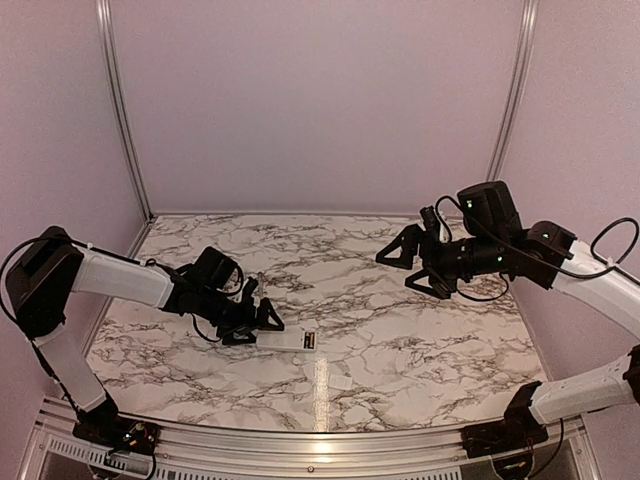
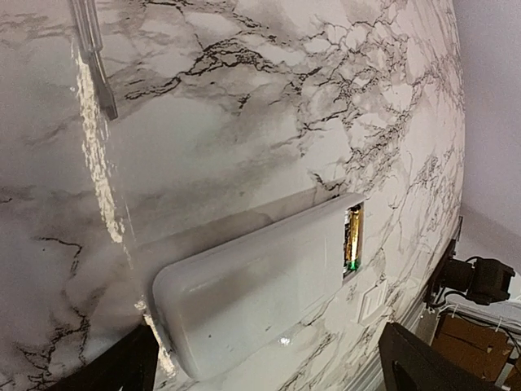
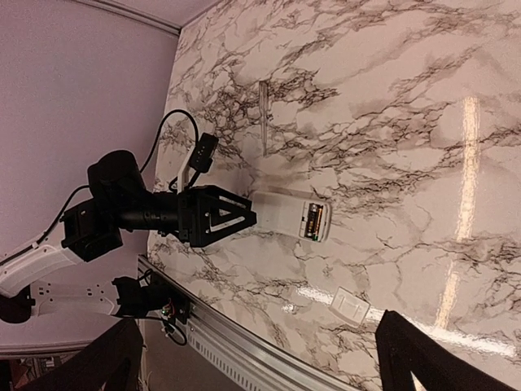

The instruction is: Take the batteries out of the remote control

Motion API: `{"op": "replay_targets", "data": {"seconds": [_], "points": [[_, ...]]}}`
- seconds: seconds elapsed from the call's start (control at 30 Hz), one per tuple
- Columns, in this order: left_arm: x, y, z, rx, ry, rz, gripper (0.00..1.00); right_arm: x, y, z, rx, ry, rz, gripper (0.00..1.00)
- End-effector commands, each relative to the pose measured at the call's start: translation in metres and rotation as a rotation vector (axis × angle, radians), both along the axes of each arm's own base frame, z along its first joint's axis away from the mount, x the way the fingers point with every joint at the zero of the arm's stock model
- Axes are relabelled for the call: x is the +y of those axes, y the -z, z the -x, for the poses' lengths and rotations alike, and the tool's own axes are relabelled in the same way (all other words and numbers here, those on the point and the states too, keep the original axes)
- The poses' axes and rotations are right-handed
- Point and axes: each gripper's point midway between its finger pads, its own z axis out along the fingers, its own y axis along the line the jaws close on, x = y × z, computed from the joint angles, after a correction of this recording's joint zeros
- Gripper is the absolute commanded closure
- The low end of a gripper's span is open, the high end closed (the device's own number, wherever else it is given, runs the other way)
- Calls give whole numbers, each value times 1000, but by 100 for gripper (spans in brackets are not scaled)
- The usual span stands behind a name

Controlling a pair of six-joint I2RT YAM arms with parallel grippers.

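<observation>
The white remote control (image 1: 288, 340) lies flat on the marble table, its dark recess facing up at its right end. Batteries (image 2: 353, 239) sit in that recess, copper-coloured with a green tip, also seen as the batteries (image 3: 315, 220) in the right wrist view. My left gripper (image 1: 268, 325) is low at the remote's left end, open, its fingers (image 2: 114, 371) straddling the remote (image 2: 260, 285) without a clear grip. My right gripper (image 1: 393, 272) hangs open in the air to the right, well above the table, holding nothing.
A small white cover piece (image 1: 341, 381) lies near the front edge, below and right of the remote. A slim clear plastic tool (image 2: 94, 49) lies beyond the remote's left end. The metal table rail (image 3: 244, 358) runs along the front edge.
</observation>
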Motion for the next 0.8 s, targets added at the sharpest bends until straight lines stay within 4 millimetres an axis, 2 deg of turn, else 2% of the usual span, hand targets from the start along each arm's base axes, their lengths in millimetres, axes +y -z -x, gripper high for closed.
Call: {"op": "replay_targets", "data": {"seconds": [0.0,0.17,0.33,0.43,0.57,0.7,0.77], "points": [[12,-14,-5,-49,-14,-76,1,-5,-5,3,-11,14,8,2],[35,-47,-23,-182,-62,-209,1,-7,-7,1,-24,21,17,1],[79,-89,-48,-350,-199,-410,1,-6,-5,-2,-27,25,25,2],[101,-106,-58,-399,-290,-452,1,-6,-5,-4,-34,29,28,2],[110,-104,-68,-401,-286,-476,1,-4,-4,-6,-39,27,31,2],[97,-96,-76,-388,-225,-486,3,-2,-5,-8,-40,24,33,1],[90,-87,-80,-368,-194,-488,10,-2,-5,-9,-39,23,40,2]]}}
